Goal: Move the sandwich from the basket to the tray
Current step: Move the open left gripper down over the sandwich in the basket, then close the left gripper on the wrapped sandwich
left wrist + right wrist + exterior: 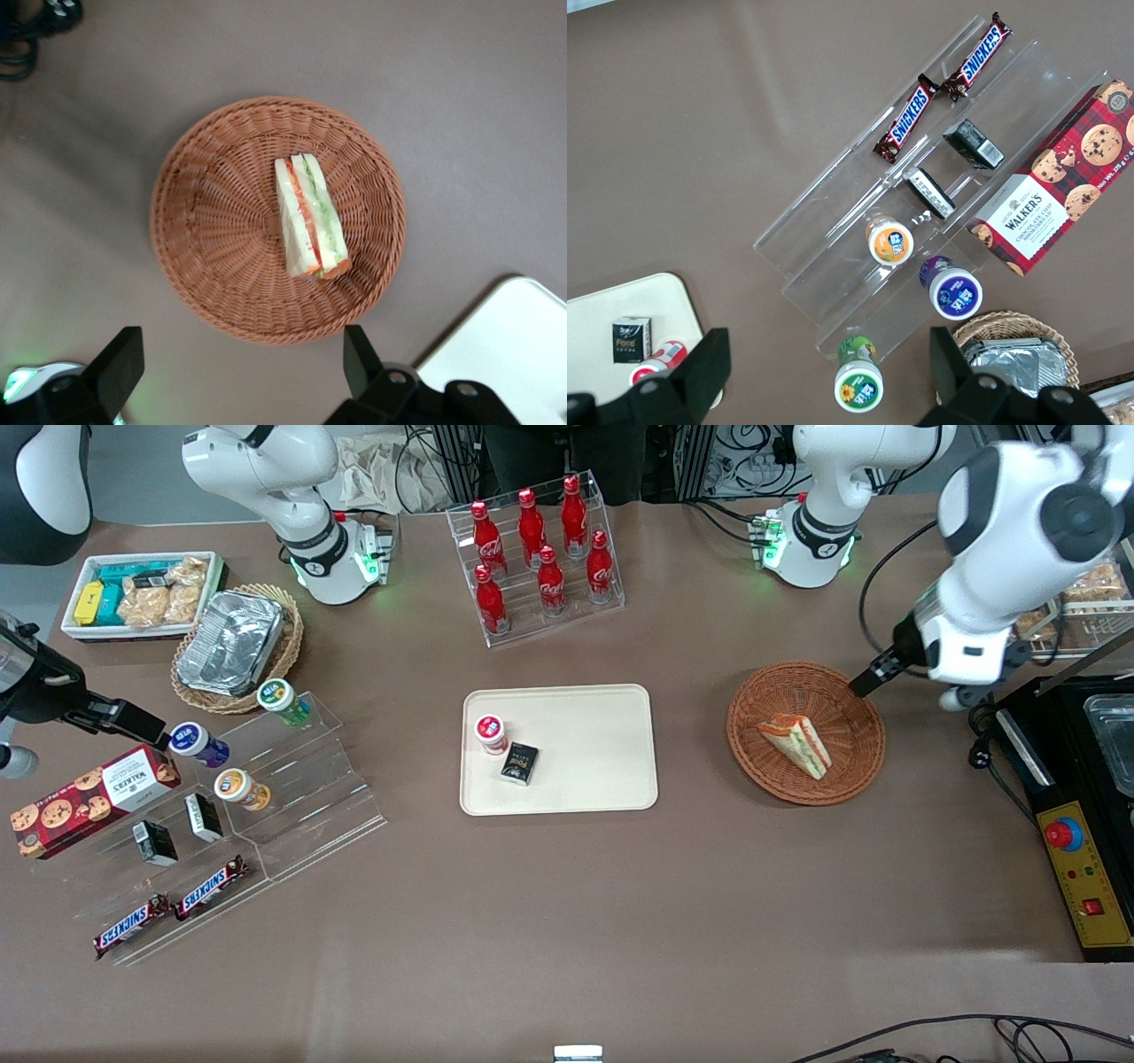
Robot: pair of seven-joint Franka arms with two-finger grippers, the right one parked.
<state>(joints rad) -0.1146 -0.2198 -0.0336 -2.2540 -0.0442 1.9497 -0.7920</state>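
The sandwich [795, 744] lies on its side in the reddish-brown wicker basket [762, 700], toward the working arm's end of the table. In the left wrist view the sandwich [308, 215] shows its orange, green and red layers in the middle of the basket [204, 221]. My left gripper [957, 686] hangs high above the table, beside the basket's rim and apart from it. Its fingers [120, 363] are open and empty. The cream tray [602, 735] lies mid-table, and its corner shows in the left wrist view [509, 341].
A red-capped small jar [490, 732] and a black box [519, 763] stand on the tray. A rack of red cola bottles [540, 558] stands farther from the camera. A black control box [1076, 859] lies at the working arm's end. A clear stepped display [266, 797] with snacks stands toward the parked arm's end.
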